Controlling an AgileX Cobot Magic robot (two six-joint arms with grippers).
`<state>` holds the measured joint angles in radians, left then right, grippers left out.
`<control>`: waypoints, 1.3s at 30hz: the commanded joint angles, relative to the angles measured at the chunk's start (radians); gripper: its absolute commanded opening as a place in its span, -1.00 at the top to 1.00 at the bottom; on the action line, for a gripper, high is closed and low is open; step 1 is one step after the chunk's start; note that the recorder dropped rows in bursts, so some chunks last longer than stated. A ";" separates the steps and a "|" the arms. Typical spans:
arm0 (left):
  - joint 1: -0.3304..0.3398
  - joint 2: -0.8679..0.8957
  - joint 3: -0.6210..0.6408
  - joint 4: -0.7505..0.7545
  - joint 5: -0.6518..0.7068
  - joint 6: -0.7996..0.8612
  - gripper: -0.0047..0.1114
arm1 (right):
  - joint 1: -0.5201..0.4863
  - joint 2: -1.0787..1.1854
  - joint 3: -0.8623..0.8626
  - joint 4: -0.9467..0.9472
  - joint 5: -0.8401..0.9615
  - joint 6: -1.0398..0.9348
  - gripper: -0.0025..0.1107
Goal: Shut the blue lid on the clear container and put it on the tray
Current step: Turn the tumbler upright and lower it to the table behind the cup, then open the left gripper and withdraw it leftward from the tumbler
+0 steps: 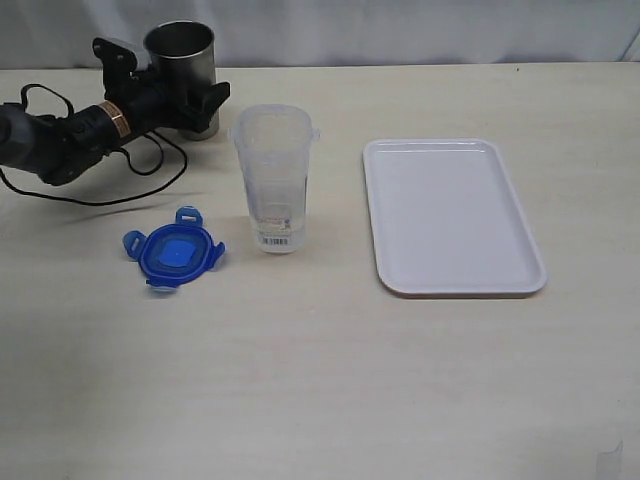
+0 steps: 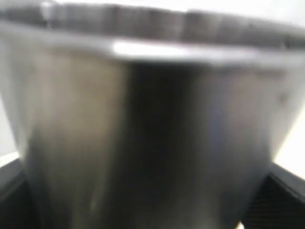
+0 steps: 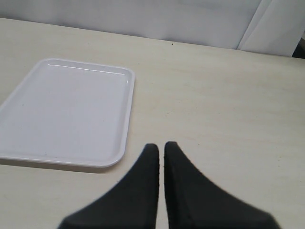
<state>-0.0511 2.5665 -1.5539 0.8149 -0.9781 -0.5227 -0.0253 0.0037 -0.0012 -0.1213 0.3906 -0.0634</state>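
Pale beige tabletop, grey backdrop. Left gripper (image 1: pixel 168 78): jaws set wide either side of the grey metal cup (image 1: pixel 180 45) near the far left corner; clamping cannot be confirmed. Right gripper (image 3: pixel 161 145): closed, empty. Clear container (image 1: pixel 272 180): upright, mid-tabletop, uncapped; probably light, thin-walled and smooth, so grasp mid-body with moderate force. Blue lid (image 1: pixel 174 252): flat near it, toward the left edge; probably stiff, take by the rim. Tray (image 1: pixel 450 215): toward the right edge. Barcode label (image 1: pixel 279 240): digits unreadable.

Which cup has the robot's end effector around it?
The grey metal cup at the back: the left end effector has a jaw on each side. The clear container stands alone, nothing touching it.
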 commanded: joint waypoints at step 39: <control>0.324 -0.075 -0.004 0.760 -0.243 -0.680 -0.48 | -0.007 -0.004 0.001 0.003 0.000 -0.001 0.88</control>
<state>0.2625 2.5261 -1.5539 1.5165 -1.2051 -1.1566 -0.0253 0.0037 -0.0012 -0.1213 0.3906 -0.0634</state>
